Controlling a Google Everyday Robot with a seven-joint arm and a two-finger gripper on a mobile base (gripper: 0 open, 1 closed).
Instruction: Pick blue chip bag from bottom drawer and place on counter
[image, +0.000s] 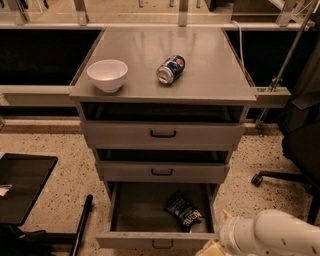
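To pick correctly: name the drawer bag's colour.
Chip bag: dark blue, white lettering, camera view. Gripper by drawer front.

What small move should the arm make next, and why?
Probably ease the gripper into the bottom drawer toward the blue chip bag: the bag lies ungrasped on the open drawer's floor, while the gripper hovers by the drawer's front corner, jaws apart and empty.

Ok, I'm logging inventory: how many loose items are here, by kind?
Bowl: 1
Can: 1
Chip bag: 1
Total: 3
Gripper is at the bottom drawer's front right corner.
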